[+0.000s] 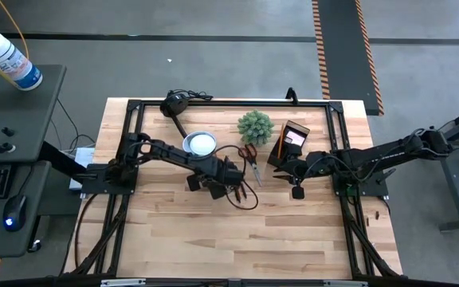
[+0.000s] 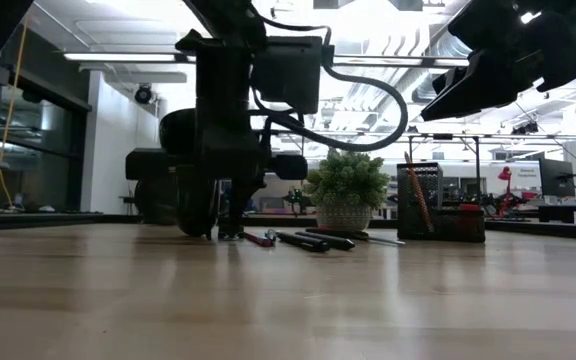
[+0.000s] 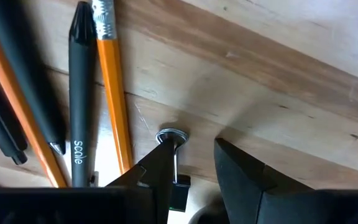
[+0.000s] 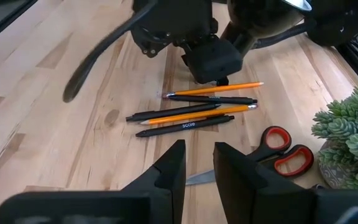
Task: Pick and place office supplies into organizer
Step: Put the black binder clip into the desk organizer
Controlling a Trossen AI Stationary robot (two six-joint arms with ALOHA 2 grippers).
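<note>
While the left gripper hangs low over the table at mid-board, its jaws stand apart and grasp nothing: a small black binder clip with a wire loop lies in the gap, close against one finger, and the orange pencil and black pen lie just beside it. The step in hand appears to be the pick-up of one supply from the loose cluster of pens and pencils. For a clean grasp the jaws should probably be centred on a single item and aligned across its length, since the shafts lie side by side, some touching, and a careless closure may catch two or roll one away. The red-handled scissors rest beyond the cluster, toward the organizer, which stands at the far side of the table near the plant. The right gripper waits near the organizer, its fingers slightly parted and empty. The lamp beside the left arm, the plant and the right arm crowd the likely path to the organizer.
</note>
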